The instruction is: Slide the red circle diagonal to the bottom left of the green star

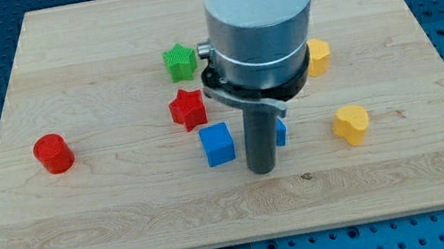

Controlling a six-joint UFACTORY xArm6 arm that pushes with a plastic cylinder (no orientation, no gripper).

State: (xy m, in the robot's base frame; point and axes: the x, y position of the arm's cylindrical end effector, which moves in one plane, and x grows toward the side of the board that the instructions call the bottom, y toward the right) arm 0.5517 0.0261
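Short, upright red circle (53,154), alone

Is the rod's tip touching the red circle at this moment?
Apart. The camera view shows my tip beside the blue cube, with bare board between it and the red circle far toward the view's left.

One camera looks down obliquely from the wooden board's (130,221) near edge, fairly close.

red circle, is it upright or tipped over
Upright: the red circle sits on its flat base, round top face up, alone at the board's left.
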